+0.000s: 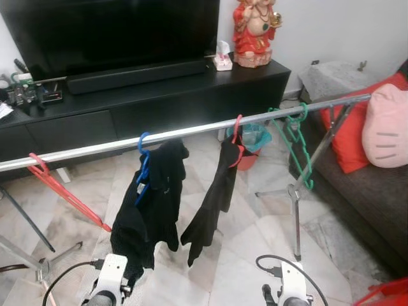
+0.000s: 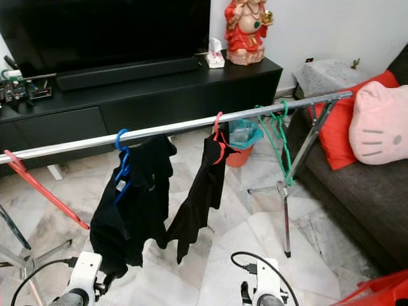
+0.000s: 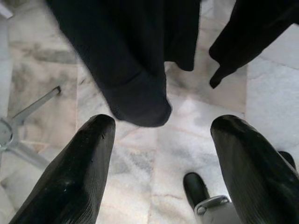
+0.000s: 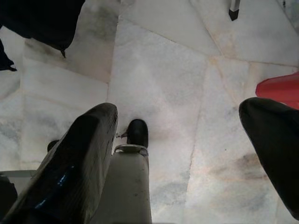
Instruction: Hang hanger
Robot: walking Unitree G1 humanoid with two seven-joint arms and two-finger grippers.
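Along the silver rail (image 1: 191, 132), four hangers are already hooked: a red hanger (image 1: 60, 190) near the left end, a blue hanger (image 1: 143, 167) and another red one carrying black garments (image 1: 153, 204) mid-rail, and a green hanger (image 1: 296, 143) near the right end. Both grippers, left gripper (image 3: 159, 163) and right gripper (image 4: 180, 154), are held low and spread open, grasping nothing — the hanging appears done, or a further hanger must first be fetched.

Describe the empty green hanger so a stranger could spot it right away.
Find the long silver rail across the room before the black TV cabinet. Follow it toward the sofa; the green hanger hangs nearest that end. Alone among its neighbours, it is green and bare.
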